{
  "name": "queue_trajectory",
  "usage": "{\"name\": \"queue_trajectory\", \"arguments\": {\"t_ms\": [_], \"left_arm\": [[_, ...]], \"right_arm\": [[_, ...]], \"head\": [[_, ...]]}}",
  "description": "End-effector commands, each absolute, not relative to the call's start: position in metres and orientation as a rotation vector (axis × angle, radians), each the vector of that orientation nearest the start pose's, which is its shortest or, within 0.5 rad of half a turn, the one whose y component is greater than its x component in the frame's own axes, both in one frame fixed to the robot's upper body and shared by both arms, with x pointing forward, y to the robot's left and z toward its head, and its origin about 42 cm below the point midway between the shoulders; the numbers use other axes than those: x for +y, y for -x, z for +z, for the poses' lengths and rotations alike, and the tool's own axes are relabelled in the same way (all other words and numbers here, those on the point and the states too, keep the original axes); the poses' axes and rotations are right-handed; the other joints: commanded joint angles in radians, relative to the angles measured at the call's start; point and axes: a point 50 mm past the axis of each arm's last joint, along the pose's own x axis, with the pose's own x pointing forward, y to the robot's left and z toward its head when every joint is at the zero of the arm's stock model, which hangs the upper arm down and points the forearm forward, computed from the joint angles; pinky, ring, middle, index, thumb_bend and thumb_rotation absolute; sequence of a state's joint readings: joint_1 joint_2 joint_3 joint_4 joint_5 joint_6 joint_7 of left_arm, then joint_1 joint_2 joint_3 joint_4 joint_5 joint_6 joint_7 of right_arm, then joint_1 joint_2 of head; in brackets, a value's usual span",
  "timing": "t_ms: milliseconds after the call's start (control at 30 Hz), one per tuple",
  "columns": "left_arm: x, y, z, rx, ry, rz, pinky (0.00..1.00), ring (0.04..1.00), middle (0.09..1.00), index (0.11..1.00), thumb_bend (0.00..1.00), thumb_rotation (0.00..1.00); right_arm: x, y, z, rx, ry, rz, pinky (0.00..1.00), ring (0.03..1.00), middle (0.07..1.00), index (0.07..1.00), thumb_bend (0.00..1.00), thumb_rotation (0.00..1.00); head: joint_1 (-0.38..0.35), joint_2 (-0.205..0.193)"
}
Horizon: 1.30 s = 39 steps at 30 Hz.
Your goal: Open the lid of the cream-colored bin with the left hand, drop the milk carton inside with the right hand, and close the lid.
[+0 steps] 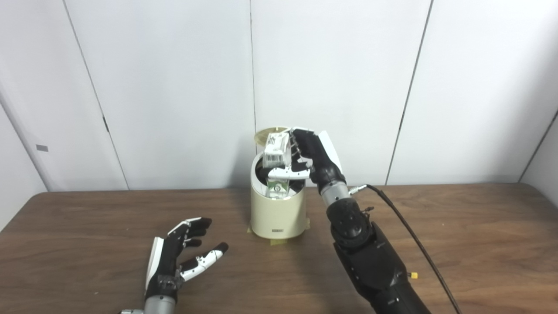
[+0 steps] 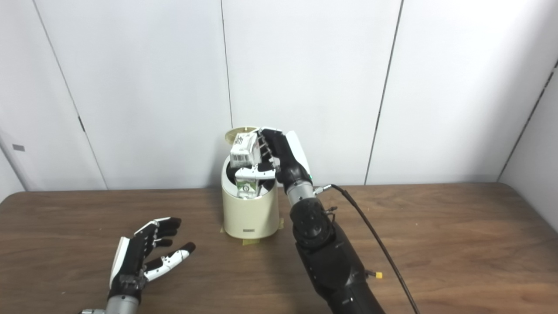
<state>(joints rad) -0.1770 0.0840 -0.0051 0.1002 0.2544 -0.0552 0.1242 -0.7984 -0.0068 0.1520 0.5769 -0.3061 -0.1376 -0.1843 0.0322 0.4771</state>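
White wall panels, brown table (image 1: 457,244): milk carton (image 1: 277,150) clamped in right hand (image 1: 311,159) over open cream-colored bin (image 1: 279,209), left hand (image 1: 174,257) splayed, empty, near left; risk of snagging rim, upright lid (image 1: 268,134) dropping.

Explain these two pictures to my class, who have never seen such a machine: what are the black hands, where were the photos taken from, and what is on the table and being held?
Both pictures come from two cameras side by side on a humanoid robot's head, so they show one scene. The right hand holds a milk carton over the open cream-colored bin, whose lid stands raised behind. The left hand waits open above the wooden table, holding nothing.
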Motion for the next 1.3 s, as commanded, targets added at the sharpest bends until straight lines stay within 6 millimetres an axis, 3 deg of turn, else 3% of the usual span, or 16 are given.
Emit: {"name": "queue_trajectory", "arguments": {"t_ms": [0, 200, 867, 1067, 1267], "left_arm": [[0.225, -0.341, 0.136, -0.195, -0.333, 0.097, 0.68, 0.732, 0.73, 0.675, 0.72, 0.17], [0.224, -0.339, 0.137, -0.195, -0.335, 0.097, 0.64, 0.712, 0.728, 0.67, 0.72, 0.17], [0.225, -0.332, 0.139, -0.185, -0.325, 0.091, 0.68, 0.745, 0.736, 0.662, 0.71, 0.16], [0.225, -0.333, 0.138, -0.19, -0.311, 0.086, 0.66, 0.725, 0.731, 0.659, 0.71, 0.14], [0.226, -0.333, 0.138, -0.188, -0.329, 0.085, 0.67, 0.728, 0.729, 0.66, 0.71, 0.15]], "right_arm": [[-0.094, -0.506, 0.308, -0.611, 0.4, 0.124, 0.3, 0.394, 0.49, 0.526, 0.52, 0.0], [-0.091, -0.516, 0.306, -0.612, 0.417, 0.123, 0.3, 0.394, 0.494, 0.523, 0.52, 0.0], [-0.093, -0.522, 0.292, -0.621, 0.435, 0.105, 0.32, 0.398, 0.493, 0.52, 0.52, 0.0], [-0.105, -0.523, 0.28, -0.661, 0.512, 0.195, 0.35, 0.417, 0.489, 0.501, 0.52, 0.0], [-0.119, -0.523, 0.269, -0.59, 0.648, 0.33, 0.41, 0.462, 0.513, 0.467, 0.52, 0.0]], "head": [[0.004, 0.004], [0.008, 0.009], [0.003, 0.024], [0.002, 0.028], [-0.001, 0.034]]}}
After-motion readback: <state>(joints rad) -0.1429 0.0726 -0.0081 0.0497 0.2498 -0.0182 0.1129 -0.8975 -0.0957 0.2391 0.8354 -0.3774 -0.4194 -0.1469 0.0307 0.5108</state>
